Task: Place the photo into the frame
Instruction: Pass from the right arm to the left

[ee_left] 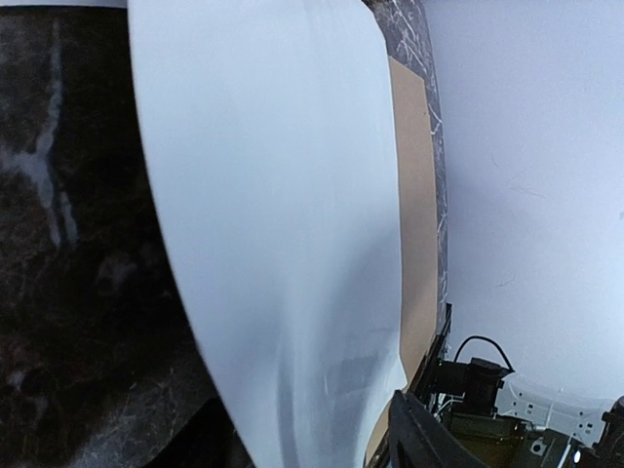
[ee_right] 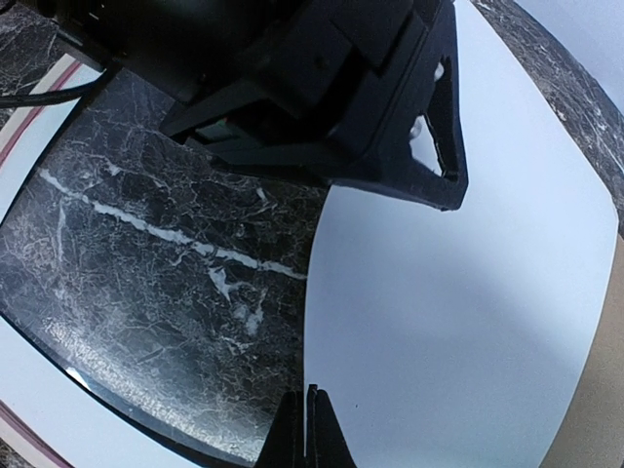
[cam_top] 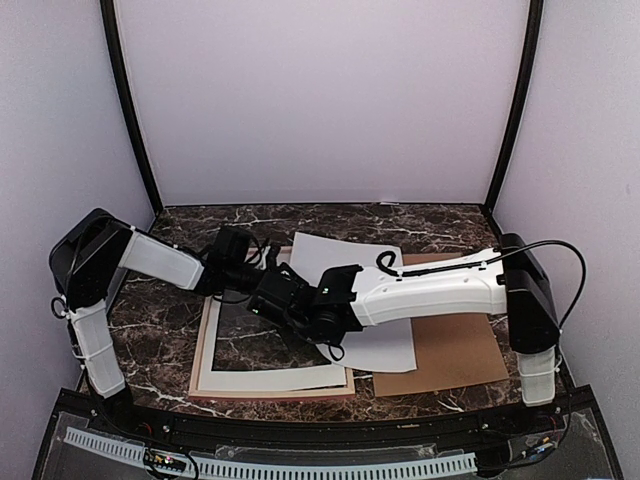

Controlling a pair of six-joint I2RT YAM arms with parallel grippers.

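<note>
The photo [cam_top: 350, 255] shows only its white back and lies tilted and bowed across the middle of the table, its left edge lifted. My right gripper [cam_top: 270, 300] is shut on that left edge, the two fingers pressed together on the sheet [ee_right: 312, 434]. At the sheet's far left corner my left gripper [cam_top: 277, 262] is open. Its dark fingers [ee_left: 434, 439] stand apart with the white sheet [ee_left: 283, 214] running between them. The frame [cam_top: 200, 350] lies flat at the front left, back up, a thin pink line along its rails [ee_right: 39, 105].
A white mat board [cam_top: 270, 378] with a rectangular cut-out sits inside the frame, dark marble showing through it. A brown backing board [cam_top: 450, 350] lies at the right under the photo and the right arm. Walls close off the back and both sides.
</note>
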